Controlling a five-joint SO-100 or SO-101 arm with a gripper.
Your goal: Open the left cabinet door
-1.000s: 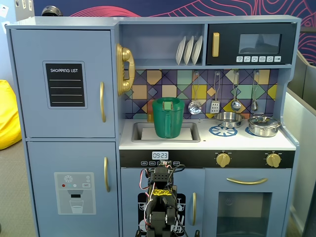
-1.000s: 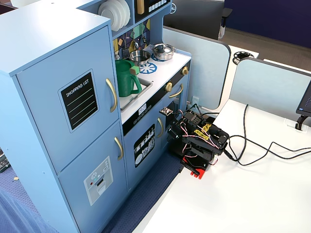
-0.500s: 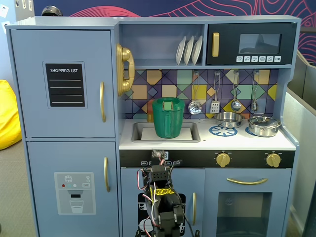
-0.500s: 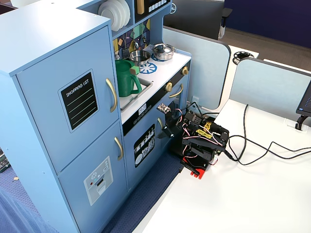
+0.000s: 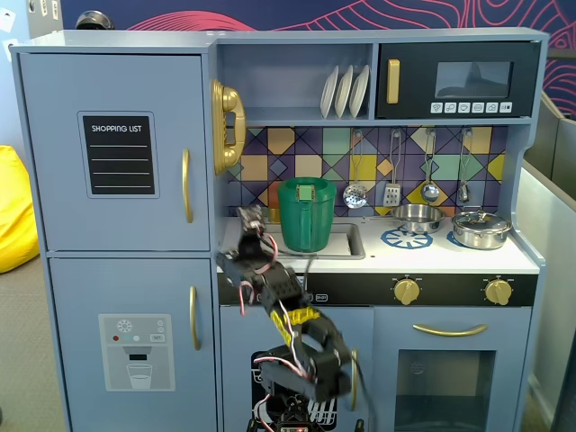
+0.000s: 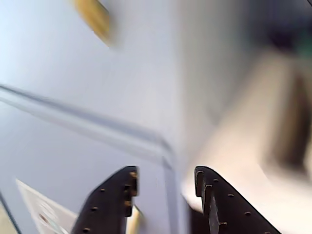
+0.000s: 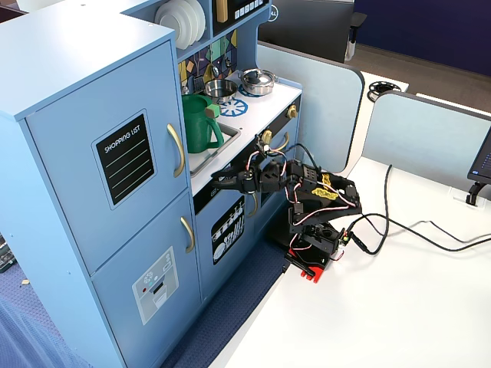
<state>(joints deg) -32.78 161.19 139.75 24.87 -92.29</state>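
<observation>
Left cabinet door: you see it shut, flush with the cabinet face at upper left in a fixed view, its black "SHOPPING LIST" panel facing out.
Gold handle: upright along the door's right edge, untouched; in the wrist view it shows only as a blurred gold streak at the top.
Lower door: directly beneath, closed, with the water-dispenser graphic and its own gold handle.
Tool: your tool hangs in front of the counter's front edge, just right of the door column and below the upper handle, apart from it. In the wrist view the two black fingers stand parted with a clear gap, holding nothing.
Arm: in a fixed view it stretches from its base on the white table toward the kitchen, tool level with the counter front.
Green pitcher: upright in the sink, just right of your tool in a fixed view.
Steel pots: on the counter's right end, well apart from the tool.
</observation>
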